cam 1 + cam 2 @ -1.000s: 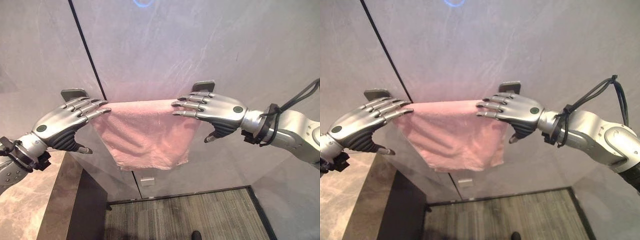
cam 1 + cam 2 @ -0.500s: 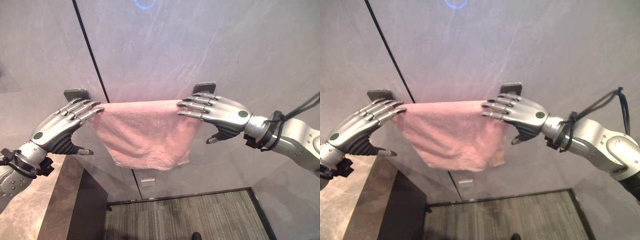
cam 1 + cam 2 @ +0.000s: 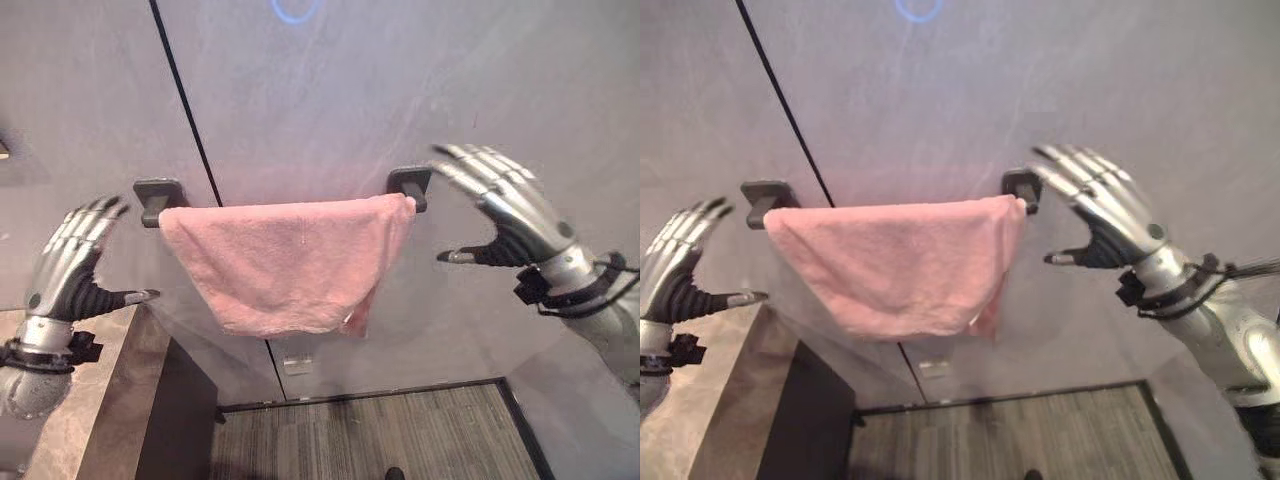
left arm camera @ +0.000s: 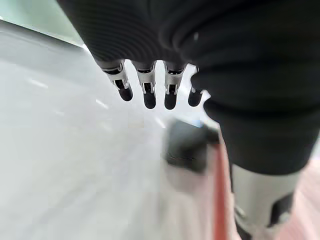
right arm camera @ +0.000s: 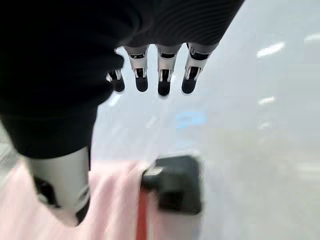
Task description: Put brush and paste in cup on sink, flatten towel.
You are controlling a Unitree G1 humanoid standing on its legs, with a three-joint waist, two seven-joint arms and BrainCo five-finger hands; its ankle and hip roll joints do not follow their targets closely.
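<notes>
Towel [image 3: 285,260] spread on rail, both robot hands clear.

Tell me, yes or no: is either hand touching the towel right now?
No. The left hand and right hand hover open, clear of the towel.

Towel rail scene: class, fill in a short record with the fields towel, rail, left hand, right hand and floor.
towel: pink towel draped over the rail, bottom edge uneven
rail: two dark brackets on a grey wall
left hand: left hand open, beside the left bracket, clear of the towel
right hand: right hand open, beside the right bracket, clear of the towel
floor: striped grey floor
</notes>
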